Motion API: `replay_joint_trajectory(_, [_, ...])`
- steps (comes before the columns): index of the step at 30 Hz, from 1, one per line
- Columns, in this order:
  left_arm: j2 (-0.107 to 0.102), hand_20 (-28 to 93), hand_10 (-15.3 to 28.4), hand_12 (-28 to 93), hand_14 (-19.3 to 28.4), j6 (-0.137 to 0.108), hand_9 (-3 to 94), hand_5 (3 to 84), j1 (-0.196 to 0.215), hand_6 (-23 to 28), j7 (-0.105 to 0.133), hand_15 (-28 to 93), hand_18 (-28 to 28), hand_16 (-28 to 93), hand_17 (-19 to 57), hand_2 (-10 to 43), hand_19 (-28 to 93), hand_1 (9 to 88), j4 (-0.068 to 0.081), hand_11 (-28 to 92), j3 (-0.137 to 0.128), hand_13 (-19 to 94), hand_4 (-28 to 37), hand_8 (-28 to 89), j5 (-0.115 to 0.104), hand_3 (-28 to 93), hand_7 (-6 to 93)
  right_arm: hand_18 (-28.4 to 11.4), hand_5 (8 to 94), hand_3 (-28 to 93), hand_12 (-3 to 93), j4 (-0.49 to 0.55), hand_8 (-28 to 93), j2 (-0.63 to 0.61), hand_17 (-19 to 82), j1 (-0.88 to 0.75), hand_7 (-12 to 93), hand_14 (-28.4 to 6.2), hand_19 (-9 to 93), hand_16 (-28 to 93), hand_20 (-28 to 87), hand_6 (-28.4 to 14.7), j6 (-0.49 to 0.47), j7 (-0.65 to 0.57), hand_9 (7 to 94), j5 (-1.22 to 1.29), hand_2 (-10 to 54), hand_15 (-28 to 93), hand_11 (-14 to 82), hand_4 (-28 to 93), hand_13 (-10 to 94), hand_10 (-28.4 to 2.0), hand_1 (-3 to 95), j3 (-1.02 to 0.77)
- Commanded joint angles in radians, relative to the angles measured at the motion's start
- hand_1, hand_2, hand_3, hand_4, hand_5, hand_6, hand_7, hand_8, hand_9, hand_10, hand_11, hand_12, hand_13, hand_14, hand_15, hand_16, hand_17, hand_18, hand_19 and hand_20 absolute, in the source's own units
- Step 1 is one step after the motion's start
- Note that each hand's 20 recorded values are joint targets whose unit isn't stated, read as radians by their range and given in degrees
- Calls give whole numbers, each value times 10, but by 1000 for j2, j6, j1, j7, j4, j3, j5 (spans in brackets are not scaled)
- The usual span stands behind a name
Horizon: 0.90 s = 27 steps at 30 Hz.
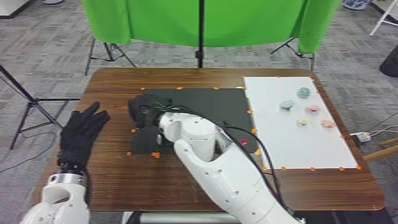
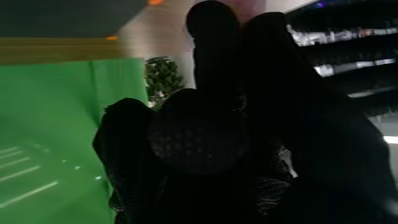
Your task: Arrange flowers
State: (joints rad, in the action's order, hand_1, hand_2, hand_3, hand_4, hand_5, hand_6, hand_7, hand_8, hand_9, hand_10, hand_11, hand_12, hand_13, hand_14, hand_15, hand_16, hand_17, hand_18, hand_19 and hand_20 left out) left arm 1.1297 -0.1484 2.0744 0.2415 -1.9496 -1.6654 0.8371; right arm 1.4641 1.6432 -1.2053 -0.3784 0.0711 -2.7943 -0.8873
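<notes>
- Currently, in the head view, a brown table point(image 1: 111, 182) is filling the middle of the frame, with a green cloth point(image 1: 258, 22) hanging beyond it at the top.
- On the table, a dark mat point(image 1: 233, 107) is lying at the center, and a white board point(image 1: 280, 145) is lying beside it on the right; small orange pieces point(image 1: 156, 155) are dotting their edges.
- Five small flowers are resting on the upper half of the white board: a teal flower point(image 1: 304, 93), a pale green flower point(image 1: 287, 104), a pink flower point(image 1: 313, 108), a yellow flower point(image 1: 303, 122) and a peach flower point(image 1: 328, 124).
- A small red piece point(image 1: 243, 142) is showing on the dark mat, just right of the right arm point(image 1: 226, 185).
- The left hand point(image 1: 81, 132) is hovering at the left of the frame, released, its fingers extending toward the top.
- The right hand point(image 1: 146, 109) is hovering around the dark mat's upper left corner; whether it is grasping anything, I cannot tell.
- In the right wrist view, a green leafy piece point(image 2: 163, 78) is appearing near the right hand point(image 2: 200, 145), in front of blurred surroundings; I cannot tell whether they are touching.
</notes>
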Motion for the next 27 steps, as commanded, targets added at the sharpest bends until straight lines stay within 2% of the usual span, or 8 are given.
replay_joint_trajectory(1, [7,188,147,149,168,17,442,438,9,67,-17,101,120,58,67,-22,16,165,7,157,-3,345,-283,-45,3,654,53,-90,699,484,441,-25,77,10,664,-14,192,-10,932,360,548,12,-38,34,887,-89,-95,619,97,-138,896,-81,615,-26])
replay_joint_trajectory(6, [7,187,151,143,170,22,452,443,10,65,-18,116,123,53,68,-25,18,163,7,179,-5,352,-283,-50,5,655,64,-92,694,451,435,-24,74,7,657,-14,183,-11,932,360,550,12,-70,41,882,-129,-95,620,110,-131,894,-84,627,-25])
replay_joint_trajectory(13, [5,183,154,124,175,27,459,450,13,64,-24,152,125,32,67,-30,27,163,7,218,-7,356,-283,-61,7,659,83,-93,662,483,434,-2,48,-10,651,8,169,-13,932,365,547,18,-118,35,866,-123,-95,621,126,-159,889,-91,601,-11])
replay_joint_trajectory(17, [3,181,157,121,178,30,463,455,17,65,-24,162,126,27,67,-33,29,165,6,231,-8,358,-283,-64,7,660,91,-96,638,499,399,18,-47,-23,647,31,161,-13,932,369,550,17,-161,16,848,-97,-95,620,195,-178,888,-101,578,-3])
replay_joint_trajectory(19, [3,180,157,118,179,34,462,455,17,66,-28,166,126,24,66,-34,30,166,6,236,-7,357,-283,-66,9,661,94,-97,622,503,376,35,-84,-39,645,42,159,-14,932,371,550,16,-145,-10,839,-50,-95,619,241,-169,887,-108,564,2])
replay_joint_trajectory(23, [6,180,159,113,179,35,457,457,21,71,-39,163,127,20,65,-38,32,170,4,228,-11,352,-283,-70,11,666,97,-99,595,418,291,111,-82,-91,645,86,143,-14,932,372,548,2,-116,-72,824,88,-95,619,319,-106,886,-116,589,2])
replay_joint_trajectory(27, [11,179,154,119,174,43,447,447,28,72,-43,138,126,27,64,-37,28,175,4,194,-18,345,-283,-63,12,670,80,-101,578,352,287,257,-81,-205,643,111,136,-15,932,372,549,0,-82,-179,807,284,-95,622,337,-34,880,-118,603,-25])
